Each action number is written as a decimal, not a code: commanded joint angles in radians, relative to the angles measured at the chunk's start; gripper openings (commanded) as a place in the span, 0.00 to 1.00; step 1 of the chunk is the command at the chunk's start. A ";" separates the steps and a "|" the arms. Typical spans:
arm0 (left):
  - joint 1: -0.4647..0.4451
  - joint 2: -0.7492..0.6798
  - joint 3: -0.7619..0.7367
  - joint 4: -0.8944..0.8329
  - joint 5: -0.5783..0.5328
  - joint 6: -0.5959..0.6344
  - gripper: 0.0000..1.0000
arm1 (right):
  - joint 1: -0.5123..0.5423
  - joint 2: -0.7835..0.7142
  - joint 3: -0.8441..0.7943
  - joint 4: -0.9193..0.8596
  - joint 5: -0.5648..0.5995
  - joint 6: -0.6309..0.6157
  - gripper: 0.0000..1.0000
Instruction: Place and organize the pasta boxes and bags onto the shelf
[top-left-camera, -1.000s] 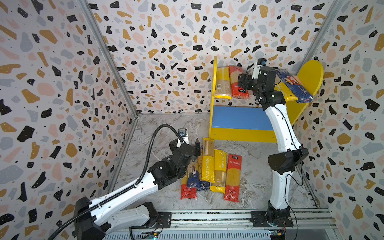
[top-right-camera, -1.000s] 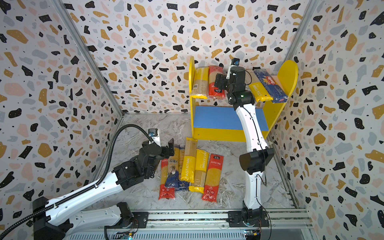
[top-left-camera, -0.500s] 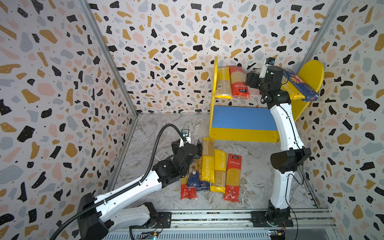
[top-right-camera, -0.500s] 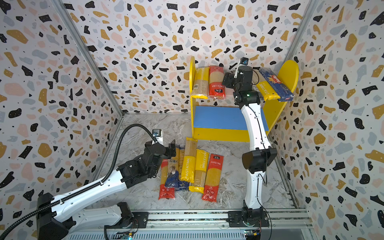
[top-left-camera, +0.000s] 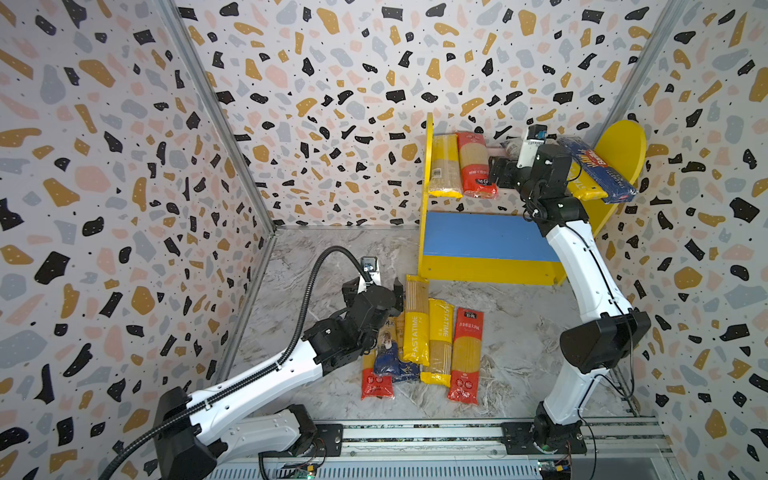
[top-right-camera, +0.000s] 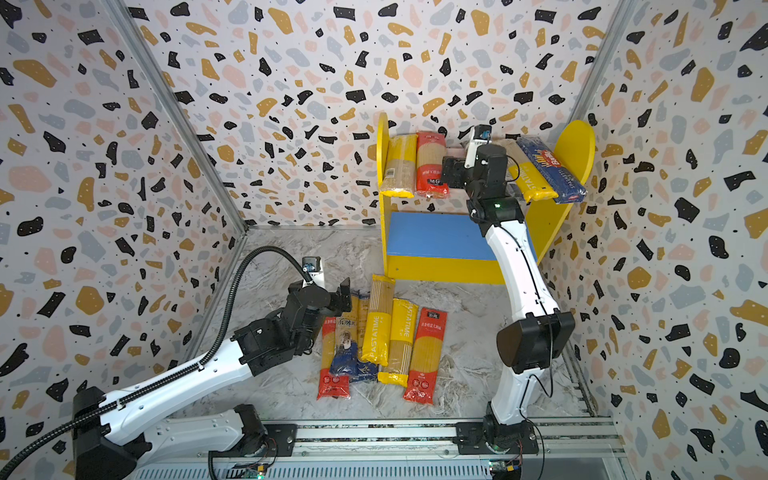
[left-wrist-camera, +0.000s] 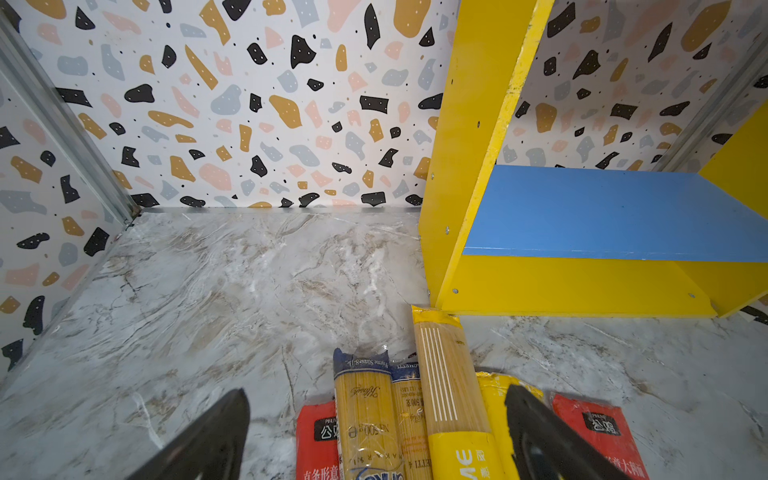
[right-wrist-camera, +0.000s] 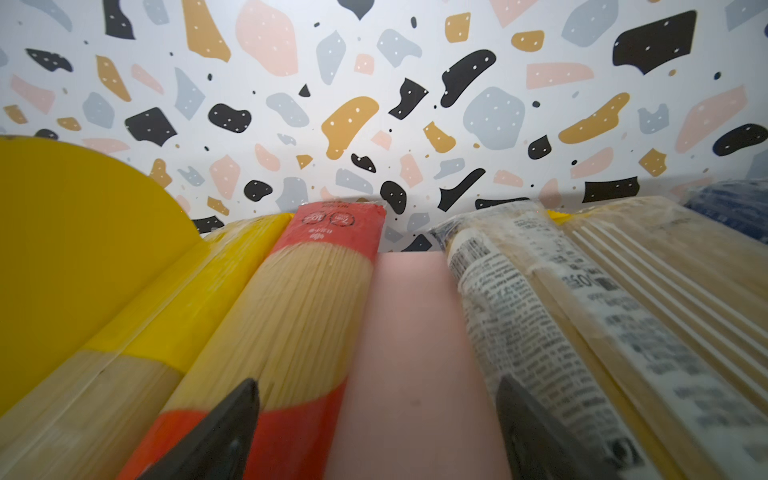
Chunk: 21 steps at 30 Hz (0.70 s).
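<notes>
Since 1 second ago, the left gripper (left-wrist-camera: 376, 392) has edged right over the floor packs (top-left-camera: 415, 328), jaws spread and empty. Meanwhile the right gripper (right-wrist-camera: 376, 382), also released, hovers above the bare strip of pink board (right-wrist-camera: 411, 332) on the shelf (top-left-camera: 486, 266). Picking seems next: straddle 1 pack, clamp.

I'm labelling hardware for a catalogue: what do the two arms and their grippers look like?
Both have smooth white links between bulky black joint housings. The left arm carries a ribbed black hose; the right arm a thin black wire and a small green light. The left gripper and right gripper have black tapering fingers, with a white-mounted camera at each wrist.
</notes>
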 joint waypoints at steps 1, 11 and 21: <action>0.004 -0.033 0.029 -0.010 -0.010 -0.009 0.95 | 0.023 -0.115 -0.027 0.063 0.025 -0.028 0.90; 0.004 -0.177 -0.039 -0.048 0.007 -0.065 0.95 | 0.187 -0.398 -0.380 0.054 0.151 -0.015 0.90; 0.004 -0.231 -0.079 -0.135 0.012 -0.053 0.95 | 0.565 -0.721 -0.901 -0.077 0.432 0.203 0.89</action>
